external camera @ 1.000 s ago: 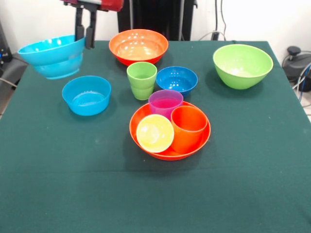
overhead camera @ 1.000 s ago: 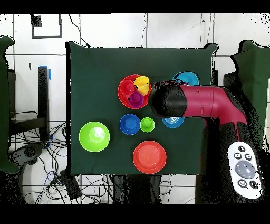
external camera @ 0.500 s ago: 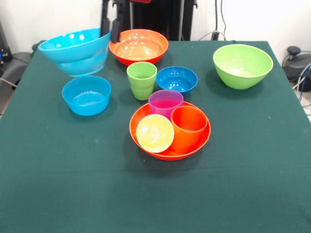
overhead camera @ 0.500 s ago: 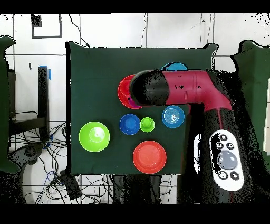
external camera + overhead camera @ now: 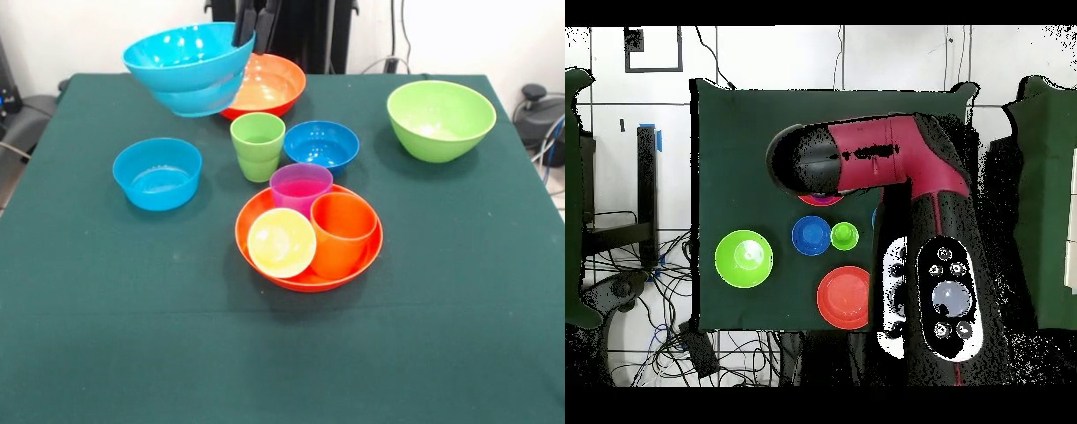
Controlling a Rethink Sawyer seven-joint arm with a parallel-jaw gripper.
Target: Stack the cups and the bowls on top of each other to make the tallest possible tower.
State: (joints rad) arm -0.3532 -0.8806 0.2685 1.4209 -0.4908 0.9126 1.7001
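The pincer [image 5: 251, 28] is clamped on the rim of a large light blue bowl [image 5: 187, 67], holding it tilted in the air, in front of the far orange bowl [image 5: 269, 84]. Its dark fingers [image 5: 263, 26] straddle the rim's right side, so the bowl hangs mostly to the pincer's left, above the tabletop [image 5: 106, 309].

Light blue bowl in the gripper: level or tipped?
Tipped. The light blue bowl hangs off the table from the gripper clamped on its rim, which slants.
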